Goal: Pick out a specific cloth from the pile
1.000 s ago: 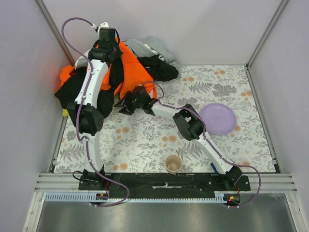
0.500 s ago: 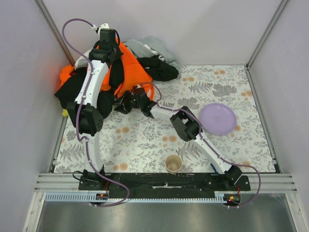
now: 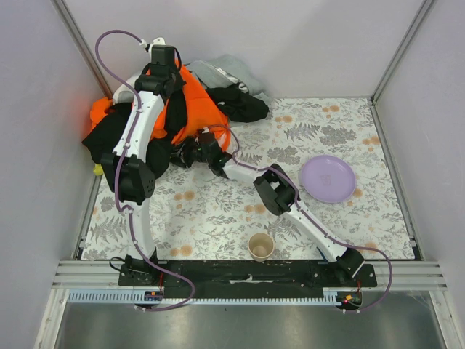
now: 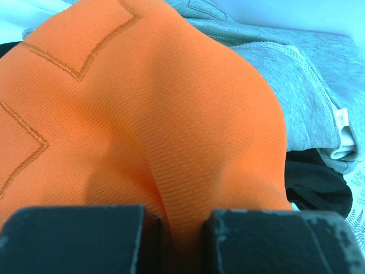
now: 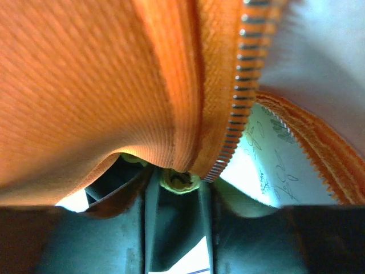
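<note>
White, leaf-printed table (image 3: 218, 211) carries the pile (image 3: 200, 109), heaped in its far left corner against the wall. The left arm (image 3: 138, 123) reaches over the heap. The left gripper (image 4: 179, 214) is pressed together on a raised fold of the orange garment (image 4: 142, 114), with a grey garment (image 4: 302, 97) beside it. The right arm (image 3: 305, 218) stretches across the table, and the right gripper (image 3: 190, 153) is buried at the pile's near edge under orange fabric and a zipper (image 5: 236, 97). Its fingers are partly open; whether they are closing cannot be told. A purple plate (image 3: 328, 178) and a paper cup (image 3: 261, 246) sit well apart from the clothes. The cloth (image 3: 96, 169) shows yellow-green at the pile's left edge and between the right gripper's fingers.
</note>
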Controlling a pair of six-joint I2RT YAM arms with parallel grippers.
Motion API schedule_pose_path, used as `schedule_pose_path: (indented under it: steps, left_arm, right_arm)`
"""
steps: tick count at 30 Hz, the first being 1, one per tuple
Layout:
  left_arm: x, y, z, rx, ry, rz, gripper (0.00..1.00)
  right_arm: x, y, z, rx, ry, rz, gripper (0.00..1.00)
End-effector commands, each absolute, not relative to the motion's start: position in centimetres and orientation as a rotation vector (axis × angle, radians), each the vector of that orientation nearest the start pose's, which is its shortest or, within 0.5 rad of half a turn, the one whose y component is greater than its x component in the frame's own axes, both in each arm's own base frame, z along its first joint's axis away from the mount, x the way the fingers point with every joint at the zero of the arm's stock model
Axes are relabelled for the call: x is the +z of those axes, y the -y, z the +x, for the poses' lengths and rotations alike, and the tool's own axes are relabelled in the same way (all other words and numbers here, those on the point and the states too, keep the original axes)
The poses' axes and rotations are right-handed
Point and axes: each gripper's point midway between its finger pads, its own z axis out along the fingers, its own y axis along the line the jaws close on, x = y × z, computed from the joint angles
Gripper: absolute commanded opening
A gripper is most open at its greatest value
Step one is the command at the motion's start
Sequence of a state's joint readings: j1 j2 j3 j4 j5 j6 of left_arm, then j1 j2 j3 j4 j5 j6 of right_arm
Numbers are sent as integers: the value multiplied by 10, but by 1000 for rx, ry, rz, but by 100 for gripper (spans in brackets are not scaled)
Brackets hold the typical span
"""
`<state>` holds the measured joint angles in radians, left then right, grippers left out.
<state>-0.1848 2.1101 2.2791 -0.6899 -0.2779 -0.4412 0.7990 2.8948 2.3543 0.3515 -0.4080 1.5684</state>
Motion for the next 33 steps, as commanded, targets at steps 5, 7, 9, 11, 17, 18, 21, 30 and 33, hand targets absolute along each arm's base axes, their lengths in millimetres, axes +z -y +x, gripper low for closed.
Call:
schedule_pose_path:
  steps: [5,7,9,11,17,18,21,30,33]
  left_arm:
    - [385,74,570,-194,-1759,-430,2]
    - [382,73,568,-183,-1767,-435,2]
    - [376,71,567,-171,-1779,-439,2]
    - [371,70,566,-168,-1789,-445,2]
    - [361,68,560,-156,-1813,-456,2]
    - [359,67,558,-150,-1820,-456,2]
    - [351,61,554,-118,-1832,-475,2]
    - [279,35,523,42,-1969,-578,2]
    - [251,27,508,84,-2027,-623,2]
  right_arm:
    - [69,-609,428,2006,-2192,561,0]
    - [83,-603,423,2012,-2199,491,0]
    - [94,-591,420,1982,-2216,418,0]
    - [104,-574,417,1931,-2232,358,0]
    - [161,-509,437,1734,-2216,186,0]
    - [173,-499,441,1713,-2207,176,0]
    - [208,-477,454,1652,-2157,152,0]
    - [320,-447,449,1518,-2053,-78,0]
    - [357,-438,444,1535,-1980,-97,0]
